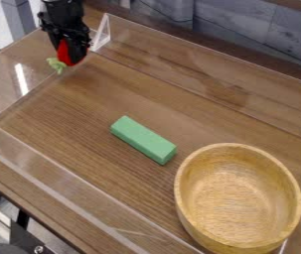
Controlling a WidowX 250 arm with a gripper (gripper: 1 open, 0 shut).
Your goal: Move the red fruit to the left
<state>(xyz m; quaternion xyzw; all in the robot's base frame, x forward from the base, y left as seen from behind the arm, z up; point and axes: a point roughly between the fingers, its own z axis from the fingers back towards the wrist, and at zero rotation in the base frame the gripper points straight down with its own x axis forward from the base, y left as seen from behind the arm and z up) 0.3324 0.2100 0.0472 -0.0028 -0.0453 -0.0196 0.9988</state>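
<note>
The claw (70, 42) was clamped on the red fruit (67, 51) at the upper left of the frame. The green block (143, 140) lay near the center, and the bowl (237, 197) stood at lower right.

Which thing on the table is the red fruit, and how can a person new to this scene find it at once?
From the big round wooden bowl at the lower right, go past the green block to the far upper-left corner of the table. There, at the black hand, is the small red fruit, the only bright-red thing, with a green leafy end.
</note>
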